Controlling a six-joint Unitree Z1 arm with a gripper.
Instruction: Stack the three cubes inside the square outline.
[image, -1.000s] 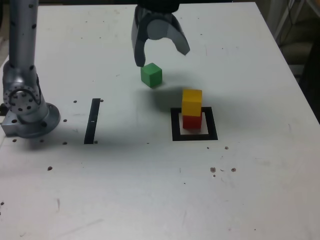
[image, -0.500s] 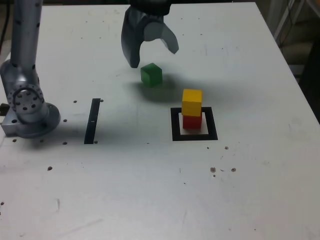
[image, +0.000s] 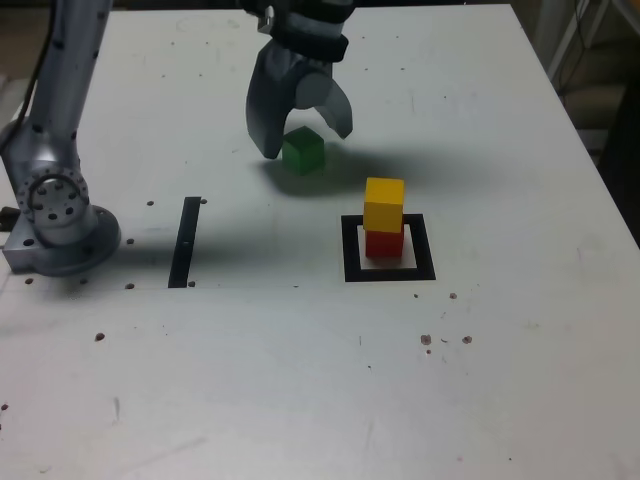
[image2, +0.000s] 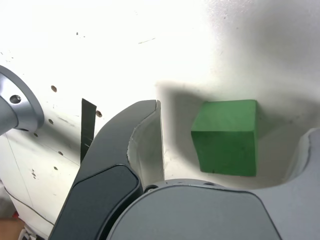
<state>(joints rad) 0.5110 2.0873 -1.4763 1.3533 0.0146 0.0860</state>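
Green cube (image: 302, 151) sits between spread gripper (image: 300, 136) fingers, untouched per wrist view; exterior view alone shows yellow cube (image: 384, 205) on red cube (image: 383, 243) inside square outline (image: 389, 273), near-right.

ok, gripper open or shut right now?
Open. The gripper straddles the green cube, and the wrist view shows white table between the cube and each jaw, so nothing is gripped.
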